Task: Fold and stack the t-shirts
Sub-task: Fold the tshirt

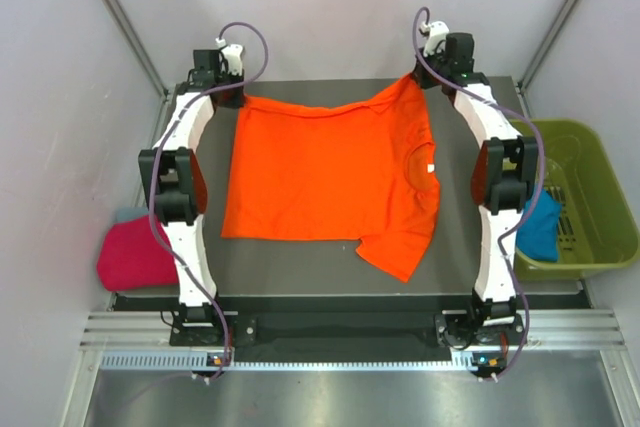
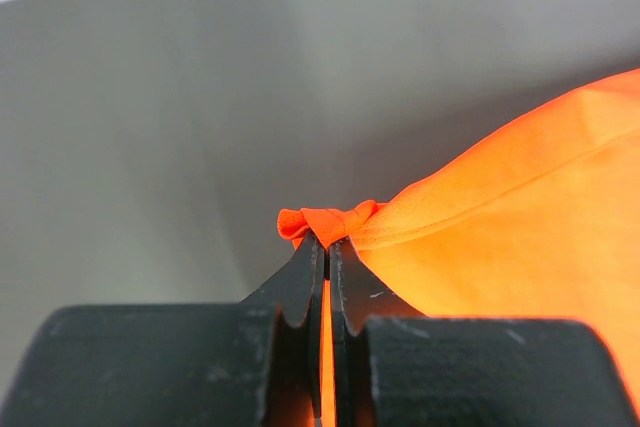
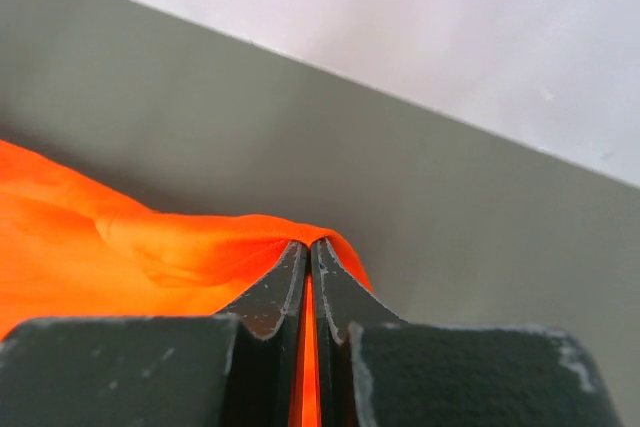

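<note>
While a pink shirt [image 1: 135,257] lay on the near left corner of the table [image 1: 300,262], the left gripper [image 2: 327,242] was closed tight on a far corner of the orange shirt [image 1: 330,182] spread across it. The shirt's white tag [image 1: 432,167] was too small to read. The right gripper [image 3: 308,244] clamped the other far corner.

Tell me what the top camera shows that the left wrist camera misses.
Only the top view: the whole orange t-shirt spread flat, collar to the right; the right gripper at its far right corner; a magenta t-shirt on the near left corner of the table; a teal t-shirt in the green bin. Only the left wrist view: the left gripper with jaws shut on a bunched corner of cloth. Both: orange fabric on the grey table, held at its far left corner.
</note>
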Controlling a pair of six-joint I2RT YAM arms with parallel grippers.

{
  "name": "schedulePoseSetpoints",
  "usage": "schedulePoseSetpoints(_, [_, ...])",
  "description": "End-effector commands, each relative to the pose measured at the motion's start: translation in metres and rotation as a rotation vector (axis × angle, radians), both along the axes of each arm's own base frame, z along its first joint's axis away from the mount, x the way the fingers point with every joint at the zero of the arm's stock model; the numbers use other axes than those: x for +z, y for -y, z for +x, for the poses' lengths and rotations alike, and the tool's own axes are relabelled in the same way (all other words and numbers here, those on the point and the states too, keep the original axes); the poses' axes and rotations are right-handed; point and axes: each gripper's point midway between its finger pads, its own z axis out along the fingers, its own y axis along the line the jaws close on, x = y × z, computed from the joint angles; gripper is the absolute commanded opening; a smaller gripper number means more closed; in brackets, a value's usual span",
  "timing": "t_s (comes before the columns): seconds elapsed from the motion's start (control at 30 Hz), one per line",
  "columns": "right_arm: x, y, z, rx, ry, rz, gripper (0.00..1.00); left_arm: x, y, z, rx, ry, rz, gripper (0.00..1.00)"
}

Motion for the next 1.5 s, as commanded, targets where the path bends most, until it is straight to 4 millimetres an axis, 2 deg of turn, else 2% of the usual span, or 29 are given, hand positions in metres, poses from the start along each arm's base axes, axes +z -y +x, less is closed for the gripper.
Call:
schedulePoseSetpoints(0.0, [0.060,-0.009,-0.013,0.044,0.101,0.015,0.00,0.035,0.007,-0.016,-0.021,0.023,-0.056,0.00])
schedulePoseSetpoints(0.03, [0.059,-0.009,-0.015,0.045,0.094,0.015,0.00,0.040,0.007,-0.018,-0.021,0.029,-0.057,0.00])
schedulePoseSetpoints(0.1, [0.062,-0.011,-0.020,0.054,0.092,0.018,0.00,0.034,0.007,-0.024,-0.018,0.006,-0.058,0.00])
schedulePoseSetpoints(0.13, [0.060,-0.010,-0.022,0.055,0.082,0.018,0.00,0.038,0.007,-0.027,-0.020,0.009,-0.057,0.00])
schedulePoseSetpoints(0.23, [0.056,-0.011,-0.029,0.063,0.063,0.006,0.00,0.034,0.004,-0.037,-0.010,-0.019,-0.037,0.00])
schedulePoseSetpoints(0.37, [0.045,-0.008,-0.033,0.060,0.042,-0.013,0.00,0.021,-0.002,-0.046,0.011,-0.051,-0.013,0.00])
schedulePoseSetpoints(0.5, [0.034,-0.009,-0.033,0.064,0.023,-0.012,0.00,0.001,-0.001,-0.043,0.030,-0.094,-0.034,0.04])
schedulePoseSetpoints(0.53, [0.033,-0.011,-0.032,0.065,0.022,-0.010,0.00,-0.002,0.000,-0.042,0.036,-0.100,-0.038,0.12])
schedulePoseSetpoints(0.6, [0.027,-0.012,-0.029,0.067,0.016,-0.009,0.00,-0.011,0.000,-0.038,0.045,-0.114,-0.048,0.19])
schedulePoseSetpoints(0.63, [0.028,-0.013,-0.027,0.066,0.021,-0.008,0.00,-0.014,0.001,-0.037,0.044,-0.119,-0.048,0.26])
schedulePoseSetpoints(0.7, [0.025,-0.014,-0.024,0.067,0.021,-0.007,0.00,-0.011,0.002,-0.033,0.044,-0.111,-0.060,0.35])
schedulePoseSetpoints(0.77, [0.026,-0.016,-0.022,0.068,0.028,-0.006,0.00,-0.007,0.003,-0.029,0.061,-0.102,-0.077,0.53])
schedulePoseSetpoints(0.87, [0.020,-0.019,-0.020,0.069,0.020,-0.003,0.00,-0.007,0.007,-0.024,0.056,-0.100,-0.106,0.56])
schedulePoseSetpoints(0.9, [0.019,-0.018,-0.020,0.065,0.018,-0.004,0.00,-0.015,0.007,-0.021,0.066,-0.111,-0.110,0.58])
schedulePoseSetpoints(0.97, [0.018,-0.021,-0.020,0.069,0.018,-0.004,0.00,-0.013,0.008,-0.013,0.064,-0.109,-0.121,0.59])
schedulePoseSetpoints(1.0, [0.017,-0.023,-0.020,0.072,0.016,-0.004,0.00,-0.027,0.007,-0.011,0.065,-0.141,-0.122,0.58])
schedulePoseSetpoints(1.03, [0.016,-0.024,-0.020,0.074,0.015,-0.005,0.00,-0.021,0.005,-0.008,0.092,-0.151,-0.137,0.57])
schedulePoseSetpoints(1.1, [0.018,-0.027,-0.020,0.079,0.020,-0.005,0.00,-0.026,0.002,-0.011,0.120,-0.188,-0.148,0.52])
schedulePoseSetpoints(1.17, [0.019,-0.027,-0.021,0.080,0.021,-0.002,0.00,-0.034,0.000,-0.023,0.141,-0.238,-0.182,0.47])
schedulePoseSetpoints(1.2, [0.020,-0.029,-0.021,0.081,0.022,-0.003,0.00,-0.039,0.005,-0.048,0.130,-0.312,-0.231,0.34])
schedulePoseSetpoints(1.23, [0.020,-0.029,-0.021,0.081,0.022,-0.003,0.00,-0.035,0.005,-0.049,0.129,-0.303,-0.232,0.34])
schedulePoseSetpoints(1.33, [0.020,-0.030,-0.020,0.084,0.025,-0.001,0.00,-0.052,0.007,-0.071,0.136,-0.385,-0.269,0.32])
schedulePoseSetpoints(1.47, [0.017,-0.032,-0.019,0.085,0.020,0.001,0.00,-0.065,0.006,-0.075,0.145,-0.415,-0.271,0.33])
